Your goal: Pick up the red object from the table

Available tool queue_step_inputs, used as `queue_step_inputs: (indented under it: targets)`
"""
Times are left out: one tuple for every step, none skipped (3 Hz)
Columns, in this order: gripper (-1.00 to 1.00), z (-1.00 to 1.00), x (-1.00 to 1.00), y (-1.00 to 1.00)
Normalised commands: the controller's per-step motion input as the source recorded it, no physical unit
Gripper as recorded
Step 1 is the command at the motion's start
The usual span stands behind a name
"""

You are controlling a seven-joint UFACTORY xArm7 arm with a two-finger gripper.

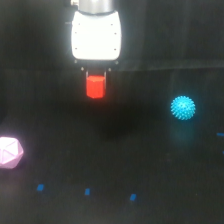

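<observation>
My gripper (96,75) was closed on the red object (95,86), apparently clear of the surface (125,165), so lifting steadily seemed next.

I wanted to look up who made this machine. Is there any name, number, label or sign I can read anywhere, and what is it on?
None: no readable text anywhere in the exterior view.
The white hand: plain casing, no brand or number visible.
The red object, the pink polyhedron and the cyan spiky ball: no lettering.
The table: only small blue marks, which are blurred patches, not letters.
</observation>
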Motion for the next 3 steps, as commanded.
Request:
queue_step_inputs:
  targets:
    - [-1.0,-0.3,0.17,0.07]
    - [-1.0,-0.77,0.07,-0.56]
    - [-1.0,-0.18,0.09,0.22]
